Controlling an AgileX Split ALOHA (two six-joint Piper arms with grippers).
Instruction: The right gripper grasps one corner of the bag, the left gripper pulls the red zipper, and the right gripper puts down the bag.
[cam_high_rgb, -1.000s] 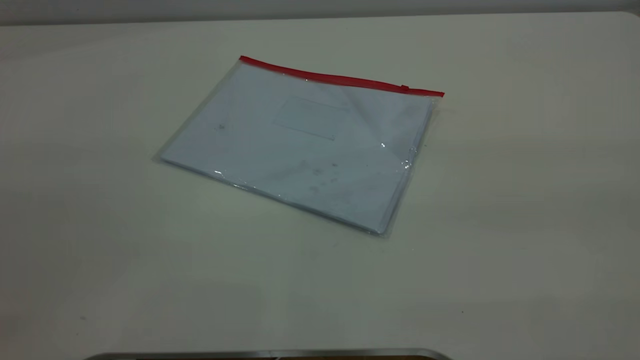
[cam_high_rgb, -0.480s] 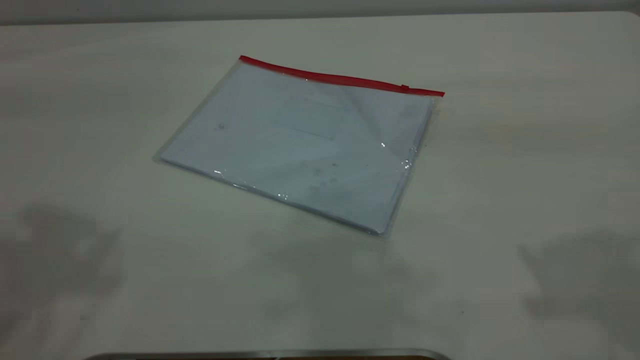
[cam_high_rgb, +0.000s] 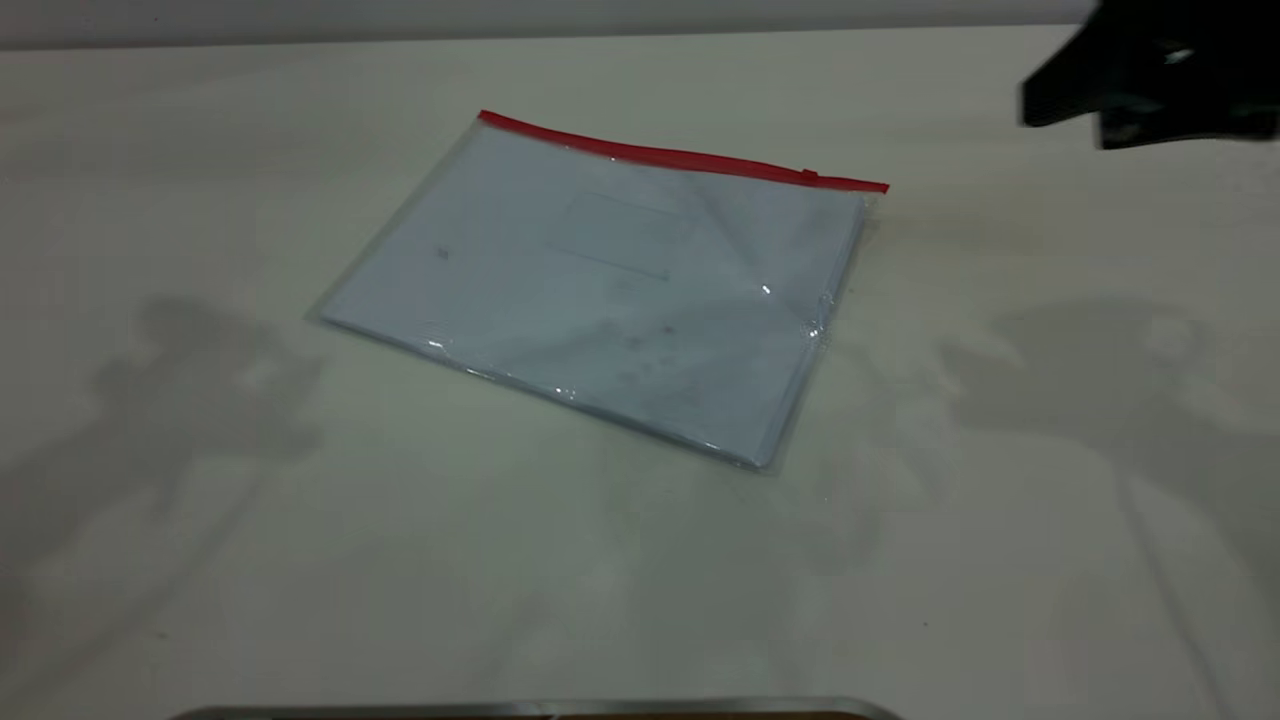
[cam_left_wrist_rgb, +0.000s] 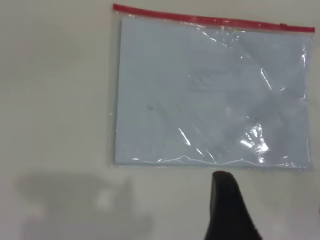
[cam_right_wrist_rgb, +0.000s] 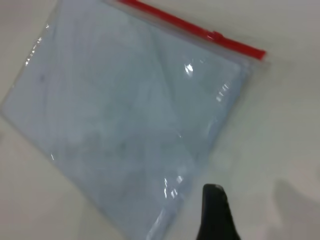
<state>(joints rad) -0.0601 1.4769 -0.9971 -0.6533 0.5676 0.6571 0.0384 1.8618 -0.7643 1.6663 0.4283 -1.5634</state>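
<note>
Well apart from the right tool, jaws open, flat clear plastic bag lies on tabletop; thin red-zipper corner could be missed, plastic slipping.

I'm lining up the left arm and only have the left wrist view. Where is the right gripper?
Observer: In the exterior view the right gripper is at the upper right, past the slider end of the red zipper.
Operator: Is it touching the bag?
Observer: No. Bare table shows between it and the bag, and the corner of the bag is not grasped.
Operator: Does the exterior view show my arm?
Observer: No, only a shadow on the table to the left of the bag.
</note>
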